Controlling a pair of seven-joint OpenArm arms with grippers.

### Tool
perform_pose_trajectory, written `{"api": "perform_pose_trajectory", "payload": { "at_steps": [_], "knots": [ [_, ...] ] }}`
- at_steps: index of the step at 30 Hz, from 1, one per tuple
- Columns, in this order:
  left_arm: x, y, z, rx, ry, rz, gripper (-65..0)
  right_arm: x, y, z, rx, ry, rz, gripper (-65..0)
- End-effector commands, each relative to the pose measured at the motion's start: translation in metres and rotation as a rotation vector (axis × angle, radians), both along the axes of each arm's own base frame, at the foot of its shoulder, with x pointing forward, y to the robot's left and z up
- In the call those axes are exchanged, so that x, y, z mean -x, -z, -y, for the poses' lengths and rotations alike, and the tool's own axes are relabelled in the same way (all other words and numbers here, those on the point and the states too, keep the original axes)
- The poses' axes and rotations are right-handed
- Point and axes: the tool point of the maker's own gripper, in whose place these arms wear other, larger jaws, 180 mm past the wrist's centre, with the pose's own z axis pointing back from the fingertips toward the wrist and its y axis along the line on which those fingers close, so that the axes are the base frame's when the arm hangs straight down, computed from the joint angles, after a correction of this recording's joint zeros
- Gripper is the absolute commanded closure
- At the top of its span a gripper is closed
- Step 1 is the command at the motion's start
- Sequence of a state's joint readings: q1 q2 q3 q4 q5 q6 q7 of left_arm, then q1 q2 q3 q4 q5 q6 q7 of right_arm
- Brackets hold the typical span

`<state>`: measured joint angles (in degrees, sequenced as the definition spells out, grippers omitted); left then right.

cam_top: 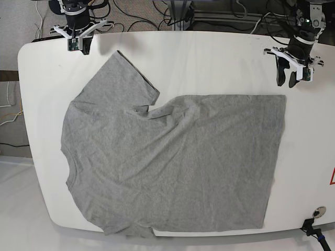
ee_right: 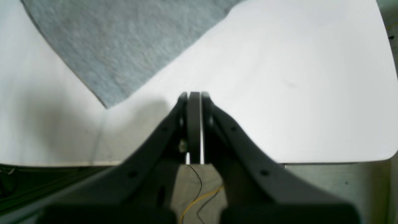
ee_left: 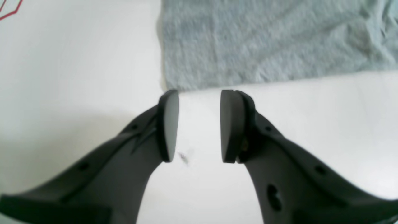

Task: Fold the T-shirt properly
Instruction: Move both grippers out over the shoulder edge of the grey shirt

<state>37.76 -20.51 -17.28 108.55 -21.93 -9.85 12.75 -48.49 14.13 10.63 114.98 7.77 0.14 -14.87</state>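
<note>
The grey T-shirt (cam_top: pixel 172 162) lies spread flat over the white table (cam_top: pixel 209 63), its hem toward the right and one sleeve pointing to the far left corner. My left gripper (cam_top: pixel 287 82) hangs just beyond the shirt's far right corner. In the left wrist view the left gripper (ee_left: pixel 199 99) is open, nothing between its pads, with that corner of the T-shirt (ee_left: pixel 264 43) just ahead of the tips. My right gripper (cam_top: pixel 78 48) sits at the far left table edge. There the right gripper (ee_right: pixel 194 95) is shut and empty.
A red marking (cam_top: pixel 332 178) shows on the table at the right edge, also in the left wrist view's corner as a red marking (ee_left: pixel 9 9). A small round fitting (cam_top: pixel 317 212) sits near the front right corner. Cables (cam_top: pixel 157 15) run on the floor behind the table.
</note>
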Motion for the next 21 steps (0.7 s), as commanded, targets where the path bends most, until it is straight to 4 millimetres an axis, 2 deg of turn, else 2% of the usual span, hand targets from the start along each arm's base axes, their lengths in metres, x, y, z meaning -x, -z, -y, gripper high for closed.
{"api": "perform_pose_trajectory", "payload": {
  "at_steps": [1,6,11,15,21],
  "knots": [
    [-0.013,-0.016,-0.007,-0.008,-0.005,0.054,-21.6,-0.006,-0.001,0.003,0.013,-0.008,0.018,-0.7],
    [-0.038,-0.027,-0.017,0.005,-0.04,0.093,-21.4,-0.015,0.001,0.002,0.002,-0.006,0.032,-2.9],
    [-0.062,-0.018,-0.039,0.1,-0.119,0.1,-21.8,-0.026,0.0,0.002,0.003,-0.01,0.045,-5.9],
    [-0.07,-0.006,-0.05,0.199,-0.163,0.095,-23.6,-0.031,0.002,0.002,-0.004,-0.008,0.049,-7.1],
    [-0.076,-0.001,-0.055,0.234,-0.171,0.073,-25.1,-0.032,0.002,0.001,-0.003,-0.014,0.05,-7.1]
  ]
}}
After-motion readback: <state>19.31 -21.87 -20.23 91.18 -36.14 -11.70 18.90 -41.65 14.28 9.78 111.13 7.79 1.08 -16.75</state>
